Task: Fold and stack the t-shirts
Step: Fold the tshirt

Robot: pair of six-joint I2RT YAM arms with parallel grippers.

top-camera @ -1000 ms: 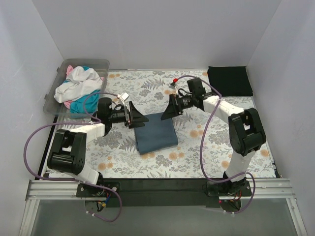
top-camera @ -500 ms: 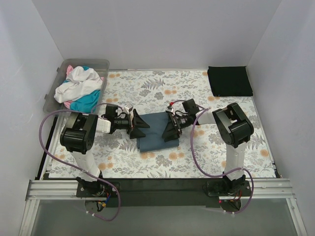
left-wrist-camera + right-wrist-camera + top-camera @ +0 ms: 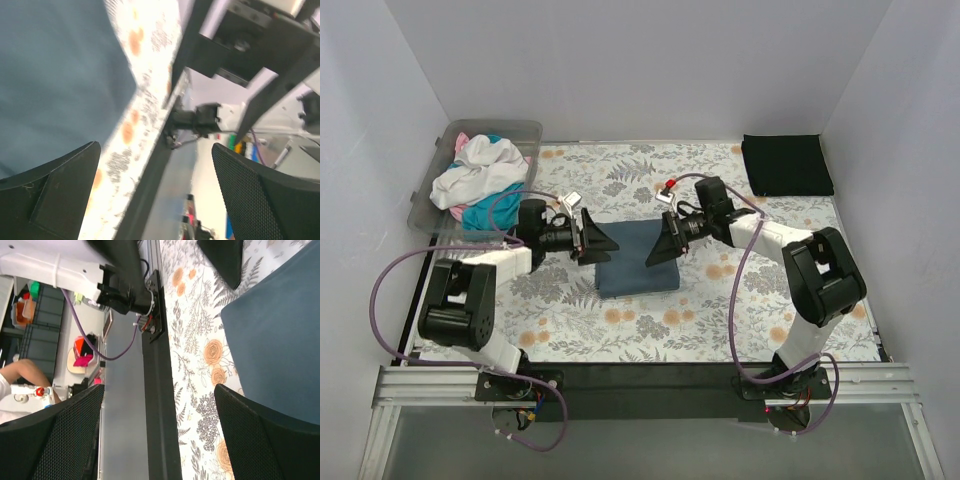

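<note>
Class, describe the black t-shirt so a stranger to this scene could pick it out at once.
Start from the floral table cloth and go to its far right corner. The black t-shirt lies there alone, folded flat; the blue-grey t-shirt sits mid-table, the other t-shirts are heaped in the clear bin.

Matt slate-blue cloth t-shirt point(image 3: 638, 262) and matt black cloth t-shirt point(image 3: 787, 165) on printed table cloth point(image 3: 740, 312); clear glossy plastic bin point(image 3: 517, 128).
</note>
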